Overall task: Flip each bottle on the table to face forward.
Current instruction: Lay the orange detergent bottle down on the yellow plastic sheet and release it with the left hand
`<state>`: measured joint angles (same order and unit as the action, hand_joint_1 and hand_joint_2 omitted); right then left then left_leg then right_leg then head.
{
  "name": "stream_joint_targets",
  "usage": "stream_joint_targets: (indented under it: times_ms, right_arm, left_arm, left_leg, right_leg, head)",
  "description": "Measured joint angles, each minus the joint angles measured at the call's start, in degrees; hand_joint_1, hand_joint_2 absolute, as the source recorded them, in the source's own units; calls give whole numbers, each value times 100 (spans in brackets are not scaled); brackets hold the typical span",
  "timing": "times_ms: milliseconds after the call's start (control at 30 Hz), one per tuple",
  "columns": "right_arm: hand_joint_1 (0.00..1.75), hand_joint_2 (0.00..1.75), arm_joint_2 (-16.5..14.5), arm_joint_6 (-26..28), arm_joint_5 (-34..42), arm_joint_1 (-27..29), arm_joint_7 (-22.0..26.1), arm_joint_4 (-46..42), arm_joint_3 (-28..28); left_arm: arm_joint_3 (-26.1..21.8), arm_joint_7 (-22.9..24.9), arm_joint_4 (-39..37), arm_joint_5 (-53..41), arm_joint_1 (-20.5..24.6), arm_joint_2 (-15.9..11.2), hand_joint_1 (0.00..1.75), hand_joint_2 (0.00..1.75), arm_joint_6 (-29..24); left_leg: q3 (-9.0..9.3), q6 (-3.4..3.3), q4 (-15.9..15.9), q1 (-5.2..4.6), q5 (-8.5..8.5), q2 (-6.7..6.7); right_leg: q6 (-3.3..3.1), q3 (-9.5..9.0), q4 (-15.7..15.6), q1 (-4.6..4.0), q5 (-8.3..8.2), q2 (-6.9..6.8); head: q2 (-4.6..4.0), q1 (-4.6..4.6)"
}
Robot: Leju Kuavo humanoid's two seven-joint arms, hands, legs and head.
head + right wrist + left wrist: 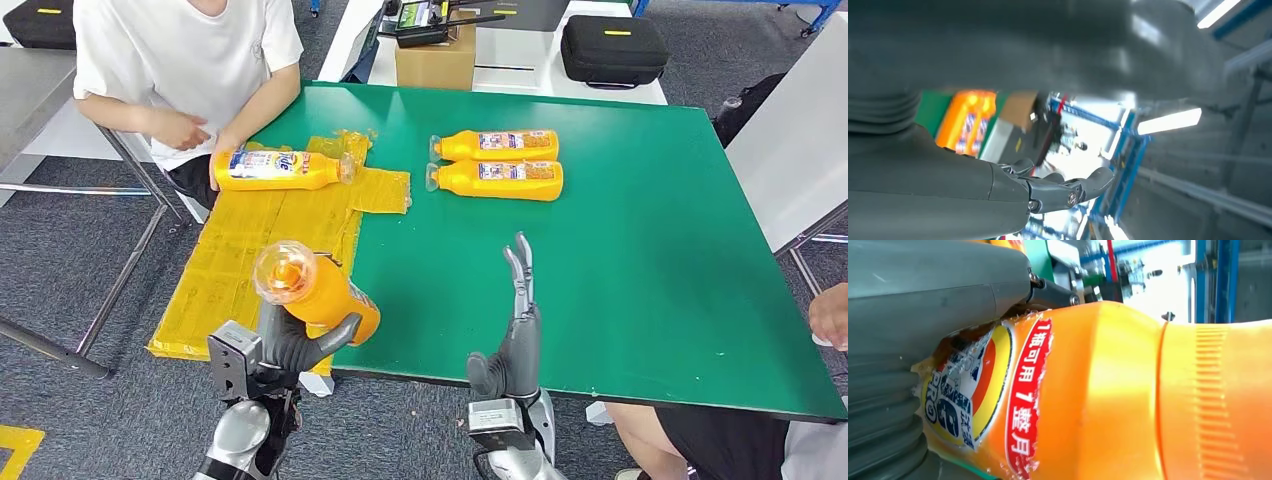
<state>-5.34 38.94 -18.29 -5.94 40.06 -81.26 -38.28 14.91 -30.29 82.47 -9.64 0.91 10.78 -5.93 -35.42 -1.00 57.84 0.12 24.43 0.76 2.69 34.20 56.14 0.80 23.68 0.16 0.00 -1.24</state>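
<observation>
Four orange detergent bottles are in sight on or above a green counter [640,250]. Two labelled bottles lie side by side near the centre, toward twelve o'clock: the farther bottle [497,145] and the nearer bottle [497,180], caps pointing to nine o'clock. A third bottle [280,170] lies at ten o'clock on yellow cardboard [250,250], a person's hand [222,158] on its base. The fourth, the held bottle [318,288], sits at seven o'clock in the left hand [290,345], whose fingers [335,335] wrap its body, cap tilted toward the camera. The right hand [515,340] hovers at six o'clock, fingers [520,265] straight, close together, holding nothing.
</observation>
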Motion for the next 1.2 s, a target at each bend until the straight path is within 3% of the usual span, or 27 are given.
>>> stream_joint_targets:
  times_ms: [133,300,367,433,500,567,633,733,867,967,1200]
  right_arm:
    - [0,0,59,60,-152,173,7,-351,200]
    - [0,0,119,-79,225,356,5,-423,438]
    - [0,0,138,-101,319,415,5,-423,477]
    - [0,0,154,-104,356,469,5,-423,503]
    - [0,0,166,-104,376,504,6,-424,520]
    - [0,0,169,-131,378,530,7,-439,538]
    - [0,0,169,-230,358,552,6,-487,563]
    - [0,0,169,-391,306,569,7,-571,596]
    - [0,0,168,-452,289,591,7,-640,611]
    - [0,0,164,-539,300,595,7,-677,614]
    - [0,0,87,-856,446,601,7,-715,696]
  left_arm:
    - [-197,-25,-34,-693,12,-64,175,175,-483]
    - [-411,-32,-71,-469,9,-79,175,175,-109]
    - [-446,-13,-73,-721,9,-80,175,175,-286]
    - [-466,42,-74,-1218,11,-85,174,175,-643]
    - [-476,155,-79,-1759,20,-95,160,175,-985]
    - [-458,441,-121,-2671,69,-126,148,175,-1384]
    - [-393,904,-253,-3868,189,-201,150,175,-1620]
    - [-271,1378,-535,-4833,398,-324,152,175,-1529]
    - [-183,1517,-782,-5014,581,-414,171,175,-1463]
    - [-111,1735,-1045,-5282,786,-463,175,175,-1242]
    - [118,2403,-2687,-6232,1925,-526,175,175,-611]
  left_leg:
    - [0,0,0,0,0,2]
    - [-1,0,0,-1,1,1]
    - [-1,0,0,-1,1,1]
    - [-1,0,0,-1,0,2]
    - [-1,0,0,0,0,1]
    - [0,0,0,0,0,3]
    - [0,0,0,0,0,6]
    - [0,0,0,0,0,2]
    - [1,0,0,0,-1,-1]
    - [0,0,1,-1,-1,7]
    - [10,-2,1,0,-4,11]
  right_leg:
    - [0,-1,0,0,0,0]
    - [0,-1,-1,1,1,0]
    - [0,-1,-1,0,0,0]
    - [0,-1,-1,0,0,0]
    - [0,0,0,0,0,0]
    - [0,0,-1,0,0,-1]
    - [0,-1,0,0,0,-2]
    - [0,-1,0,0,0,-1]
    - [0,-1,0,1,-1,-1]
    - [0,-1,0,1,0,-2]
    - [1,-15,1,0,-1,-4]
  head:
    - [-1,-1]
    - [0,-1]
    - [0,0]
    - [0,-1]
    - [0,-1]
    - [-1,-1]
    - [-1,0]
    - [0,-1]
    - [0,-1]
    - [0,1]
    - [0,0]
